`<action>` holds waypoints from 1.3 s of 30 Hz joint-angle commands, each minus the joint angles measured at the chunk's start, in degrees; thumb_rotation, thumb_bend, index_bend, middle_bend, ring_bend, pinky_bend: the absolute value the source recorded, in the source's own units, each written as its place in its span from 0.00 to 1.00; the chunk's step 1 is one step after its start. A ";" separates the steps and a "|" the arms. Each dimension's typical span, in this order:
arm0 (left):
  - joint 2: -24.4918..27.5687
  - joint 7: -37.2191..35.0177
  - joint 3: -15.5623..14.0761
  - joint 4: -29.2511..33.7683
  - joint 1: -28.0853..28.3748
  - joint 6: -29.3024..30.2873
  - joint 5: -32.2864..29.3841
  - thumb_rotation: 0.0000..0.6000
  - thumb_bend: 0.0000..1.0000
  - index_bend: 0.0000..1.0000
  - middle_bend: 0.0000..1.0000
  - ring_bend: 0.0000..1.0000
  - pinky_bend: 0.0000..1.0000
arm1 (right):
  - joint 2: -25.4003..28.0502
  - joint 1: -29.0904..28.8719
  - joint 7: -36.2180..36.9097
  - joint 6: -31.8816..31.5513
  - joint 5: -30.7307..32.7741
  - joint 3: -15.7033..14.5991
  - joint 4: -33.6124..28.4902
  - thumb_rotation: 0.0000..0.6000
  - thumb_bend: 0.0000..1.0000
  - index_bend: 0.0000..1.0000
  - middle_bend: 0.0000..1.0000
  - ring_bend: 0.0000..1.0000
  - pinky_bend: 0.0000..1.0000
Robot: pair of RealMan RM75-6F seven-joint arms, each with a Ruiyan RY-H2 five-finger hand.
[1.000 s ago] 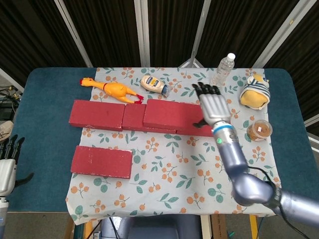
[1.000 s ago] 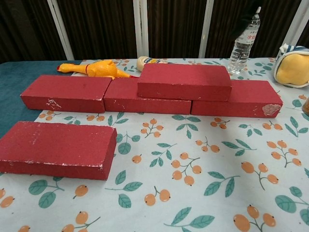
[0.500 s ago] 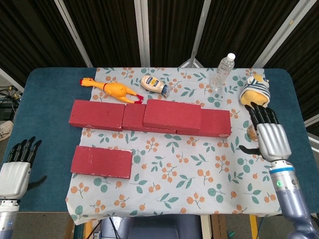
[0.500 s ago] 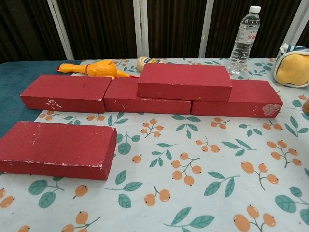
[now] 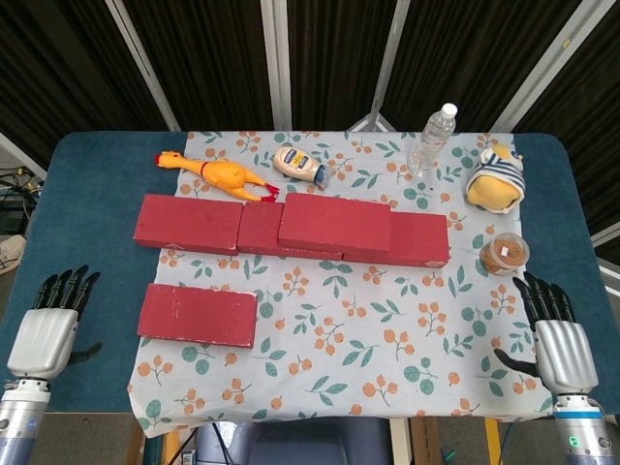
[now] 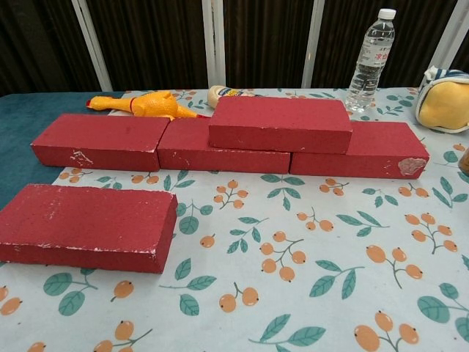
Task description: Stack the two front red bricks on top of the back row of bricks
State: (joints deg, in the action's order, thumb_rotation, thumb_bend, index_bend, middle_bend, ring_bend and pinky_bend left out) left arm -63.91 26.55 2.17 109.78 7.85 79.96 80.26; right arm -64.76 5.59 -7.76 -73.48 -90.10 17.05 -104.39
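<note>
A back row of red bricks (image 5: 190,223) (image 6: 100,141) runs across the floral cloth. One red brick (image 5: 334,223) (image 6: 280,124) lies stacked on top of that row, right of centre. A single red brick (image 5: 198,315) (image 6: 86,226) lies flat at the front left. My left hand (image 5: 46,332) hovers open over the blue table left of that front brick, fingers pointing away. My right hand (image 5: 562,343) is open at the front right corner, holding nothing. Neither hand appears in the chest view.
A yellow rubber chicken (image 5: 218,173) (image 6: 146,104), a mayonnaise bottle (image 5: 300,164) and a water bottle (image 5: 431,139) (image 6: 370,60) stand behind the bricks. A striped plush toy (image 5: 497,179) (image 6: 445,89) and a small lidded tub (image 5: 505,254) sit at the right.
My right hand has drawn back from the stacked brick to the front right corner of the table. My left hand has moved slightly at the left edge.
</note>
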 commanded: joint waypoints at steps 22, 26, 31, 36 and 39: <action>1.61 20.91 4.05 8.53 19.89 -19.81 -28.37 1.00 0.00 0.00 0.00 0.00 0.02 | -1.29 -3.80 3.26 0.62 3.58 -5.97 4.07 1.00 0.11 0.00 0.00 0.00 0.00; -1.33 24.29 4.15 6.71 23.29 -20.53 -34.43 1.00 0.00 0.00 0.00 0.00 0.02 | -1.26 -4.26 3.32 0.43 3.99 -6.49 4.11 1.00 0.11 0.00 0.00 0.00 0.00; -4.16 26.38 3.68 6.11 26.48 -20.86 -39.06 1.00 0.00 0.00 0.00 0.00 0.02 | -1.17 -4.67 3.41 -0.04 5.15 -6.89 4.17 1.00 0.11 0.00 0.00 0.00 0.00; -6.46 26.41 3.46 5.52 28.06 -19.88 -40.13 1.00 0.00 0.00 0.00 0.00 0.02 | -1.02 -5.27 3.45 0.34 5.73 -7.68 4.03 1.00 0.11 0.00 0.00 0.00 0.00; -8.10 26.40 2.83 4.65 28.92 -19.58 -40.52 1.00 0.00 0.00 0.00 0.00 0.02 | -0.87 -5.66 3.62 0.33 5.79 -8.14 3.97 1.00 0.11 0.00 0.00 0.00 0.00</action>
State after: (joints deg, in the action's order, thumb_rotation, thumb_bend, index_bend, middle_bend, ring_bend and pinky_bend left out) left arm -71.36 52.96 5.37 114.89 36.29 60.16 40.02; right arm -65.66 -0.02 -4.18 -73.15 -84.34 8.95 -100.41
